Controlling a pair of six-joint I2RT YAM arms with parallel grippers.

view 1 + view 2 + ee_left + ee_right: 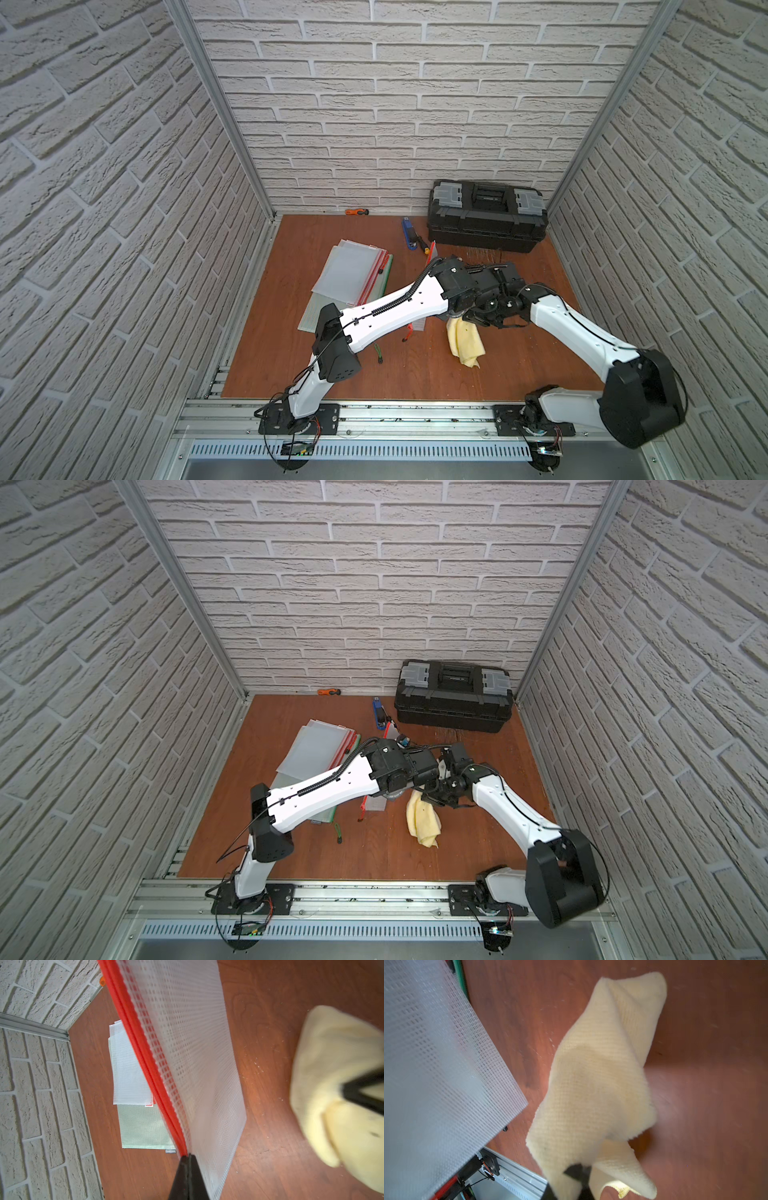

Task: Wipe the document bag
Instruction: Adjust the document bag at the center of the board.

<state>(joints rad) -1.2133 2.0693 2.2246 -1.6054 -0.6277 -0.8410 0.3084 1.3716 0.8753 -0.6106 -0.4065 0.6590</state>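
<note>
Left wrist view shows the left end effector (188,1156) clenched on the red-zippered document bag (193,1059), raised over the middle of the worktop (270,1115); just right, the right end effector (577,1169) grips a dangling yellow cloth (598,1074), apart from the bag.

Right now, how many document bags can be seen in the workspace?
At least 4: one red-zip bag is held by the shut left gripper; two or more white bags lie stacked on a green bag on the robot's left. The stack may hide more.
</note>
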